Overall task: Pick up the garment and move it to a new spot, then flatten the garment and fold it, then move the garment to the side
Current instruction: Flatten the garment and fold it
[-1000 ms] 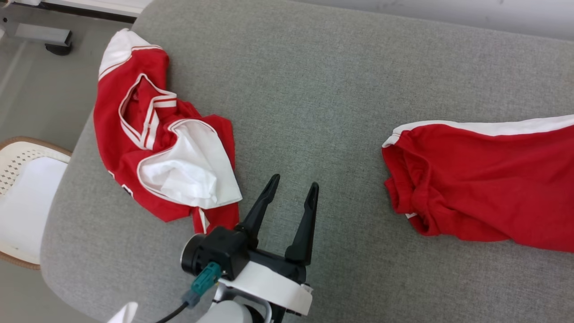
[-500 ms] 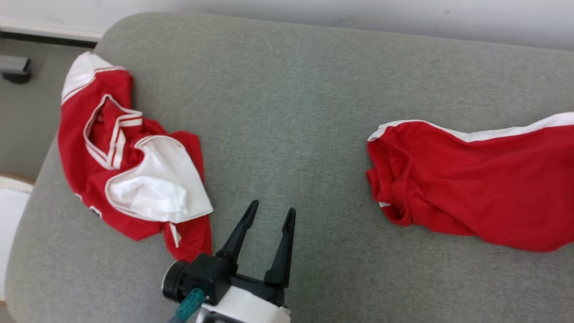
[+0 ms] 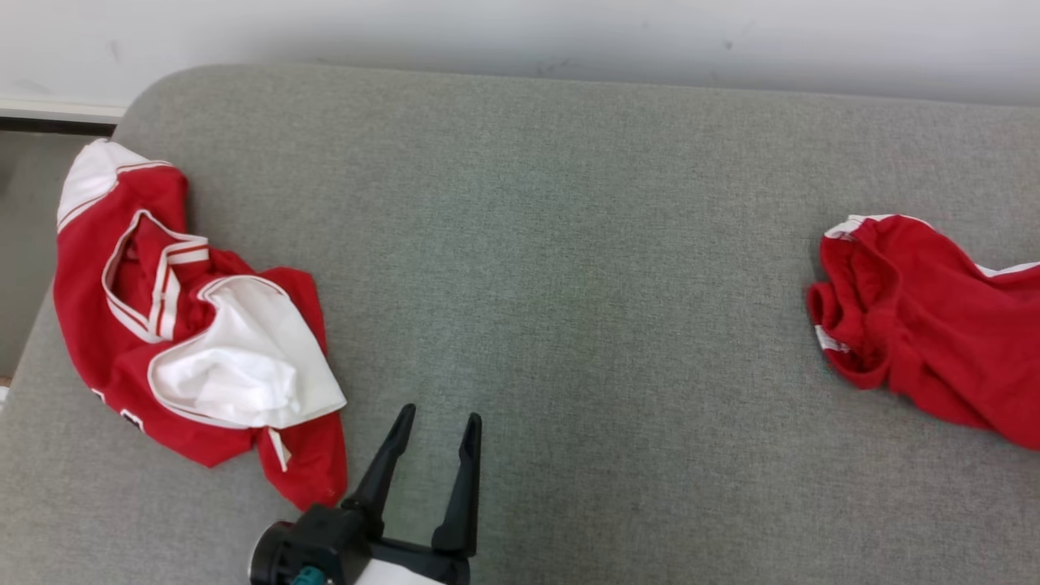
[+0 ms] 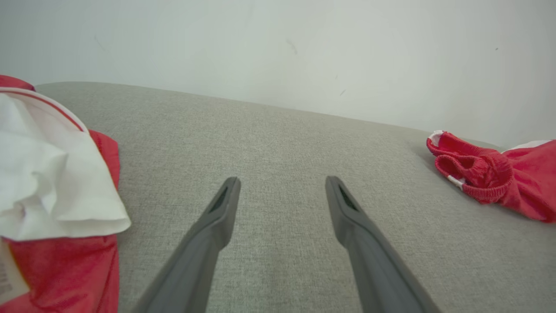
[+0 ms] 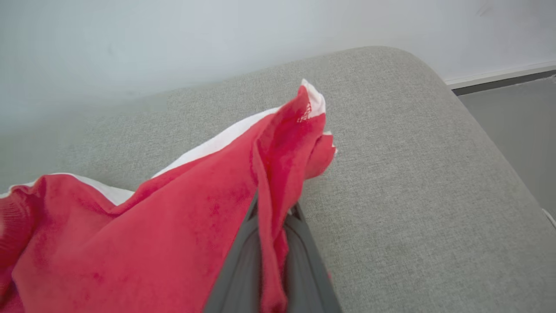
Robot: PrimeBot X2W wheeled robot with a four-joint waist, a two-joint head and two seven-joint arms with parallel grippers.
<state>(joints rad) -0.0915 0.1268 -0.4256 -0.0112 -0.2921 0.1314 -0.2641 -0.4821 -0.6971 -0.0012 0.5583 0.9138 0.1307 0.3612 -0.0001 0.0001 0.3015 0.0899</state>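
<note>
Right gripper (image 5: 273,213) clamping red shorts (image 5: 186,226) at lower centre, left gripper (image 3: 439,416) hovering spread and empty at bottom, jersey (image 3: 122,325) lying left, tag (image 4: 8,278) print unreadable.

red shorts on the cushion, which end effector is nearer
Right. The right end effector is shut on the red shorts; the left end effector is open, apart from them, beside the jersey.

Looks like a home living room, though hard to be sure. Under the left claw (image 3: 439,416), a broad grey upholstered couch seat (image 3: 569,244); straight ahead of it, a plain white wall (image 3: 520,32); off to its left, pale skirting board (image 3: 57,108) and grey floor (image 3: 18,211).
</note>
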